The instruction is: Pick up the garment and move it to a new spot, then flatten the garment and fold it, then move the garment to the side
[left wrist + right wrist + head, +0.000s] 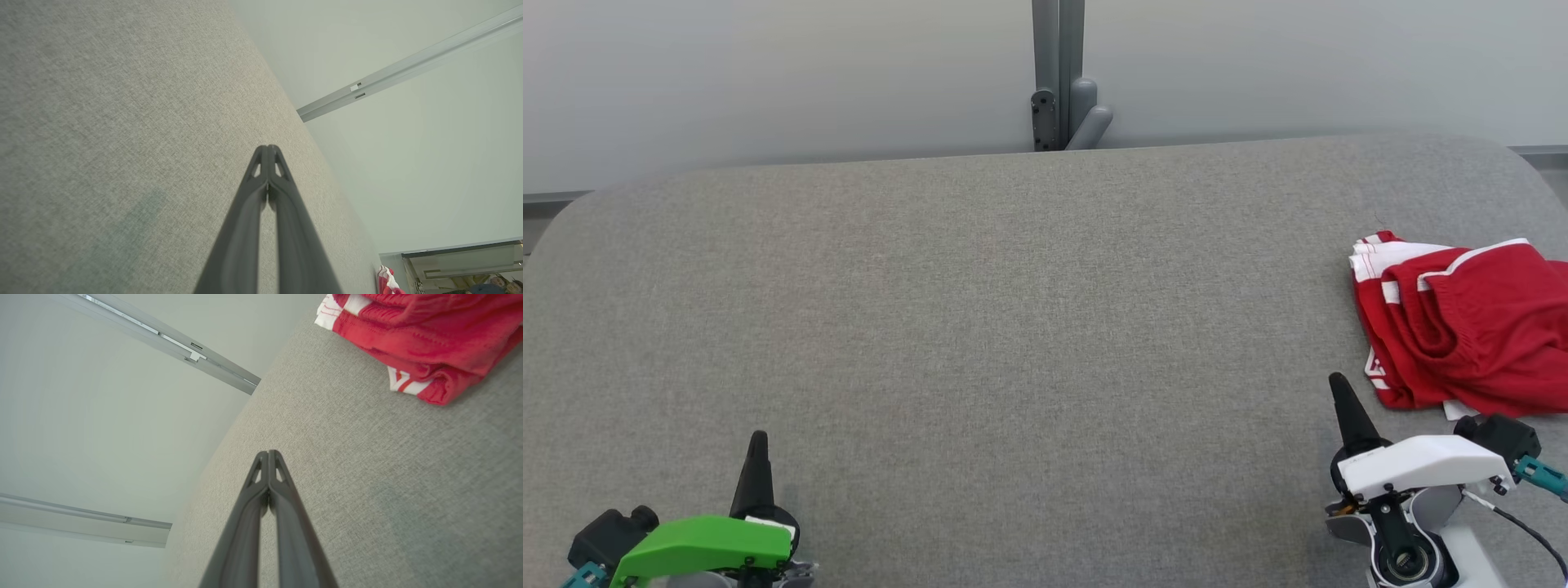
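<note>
red shorts (1462, 327) lie loosely folded at the grey table's (1013, 327) right edge; left gripper (758, 438) and right gripper (1338, 381) sit closed, empty; task looks finished.

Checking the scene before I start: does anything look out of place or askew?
Only the garment: it lies loosely folded by the right edge of the table, partly cut off in the head view. The left gripper and right gripper are shut, empty and clear of it.
</note>
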